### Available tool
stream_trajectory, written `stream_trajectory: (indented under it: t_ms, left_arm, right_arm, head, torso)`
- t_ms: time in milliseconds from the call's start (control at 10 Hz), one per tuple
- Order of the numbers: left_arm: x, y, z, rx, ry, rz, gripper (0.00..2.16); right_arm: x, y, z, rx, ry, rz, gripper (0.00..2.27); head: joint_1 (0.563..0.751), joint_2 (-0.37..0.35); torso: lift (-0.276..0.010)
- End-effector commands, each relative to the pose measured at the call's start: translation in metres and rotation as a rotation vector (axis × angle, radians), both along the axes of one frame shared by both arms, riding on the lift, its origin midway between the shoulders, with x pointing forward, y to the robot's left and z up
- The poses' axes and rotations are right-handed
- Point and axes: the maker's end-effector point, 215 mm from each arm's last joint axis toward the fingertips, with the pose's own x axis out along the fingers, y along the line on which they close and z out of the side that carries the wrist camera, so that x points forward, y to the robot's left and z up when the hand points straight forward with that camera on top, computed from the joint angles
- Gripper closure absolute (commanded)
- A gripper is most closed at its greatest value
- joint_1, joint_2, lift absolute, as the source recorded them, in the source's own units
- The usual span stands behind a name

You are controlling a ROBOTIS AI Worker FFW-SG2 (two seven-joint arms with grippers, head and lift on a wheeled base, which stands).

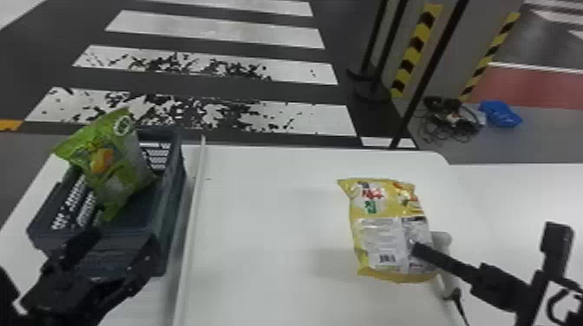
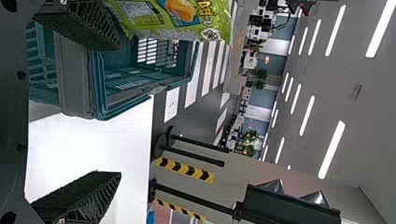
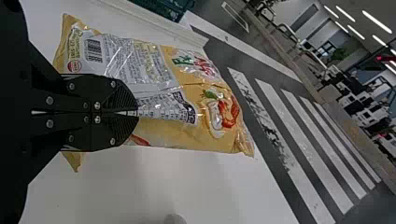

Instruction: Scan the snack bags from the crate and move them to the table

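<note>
My right gripper (image 1: 415, 249) is shut on the yellow snack bag (image 1: 384, 201), pinching its silvery back panel near one edge; the printed back with a barcode faces up in the head view. In the right wrist view, the gripper (image 3: 136, 113) closes on the yellow bag (image 3: 187, 133). A green snack bag (image 1: 115, 162) leans upright in the dark crate (image 1: 170, 216) at the left. My left gripper (image 1: 113, 253) stands open at the crate's near side. In the left wrist view, that gripper (image 2: 119, 111) has nothing between its fingers, beside the green bag (image 2: 159, 21) and crate (image 2: 74, 84).
A pale rounded device (image 1: 442, 239) with a black cable is partly hidden behind the yellow bag. A raised white strip (image 1: 193, 208) runs along the table (image 1: 269, 216) beside the crate. Black posts and striped pillars stand beyond the table.
</note>
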Motion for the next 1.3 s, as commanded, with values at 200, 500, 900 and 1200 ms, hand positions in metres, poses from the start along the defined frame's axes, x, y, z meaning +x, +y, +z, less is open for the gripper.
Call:
stream_trajectory:
  t_ms: [200, 500, 900, 1200]
  left_arm:
    - [-0.004, 0.002, -0.013, 0.015, 0.021, 0.001, 0.03]
    - [-0.006, 0.004, -0.026, 0.027, 0.043, 0.004, 0.03]
    - [0.001, 0.005, -0.041, 0.027, 0.045, 0.011, 0.03]
    - [0.002, 0.006, -0.042, 0.034, 0.045, 0.006, 0.03]
  right_arm:
    - [0.044, -0.125, 0.028, -0.095, -0.090, -0.240, 2.25]
    - [0.055, -0.233, 0.036, -0.327, -0.116, -0.456, 2.24]
    - [0.044, -0.312, 0.020, -0.665, -0.053, -0.741, 2.24]
    - [0.048, -0.344, -0.016, -0.799, 0.046, -0.877, 2.25]
  head:
    - [0.695, -0.277]
    - [0.695, -0.350]
    - [0.695, -0.350]
    - [0.695, -0.350]
  torso:
    - [-0.095]
    - [-0.095]
    - [-0.095]
    - [-0.095]
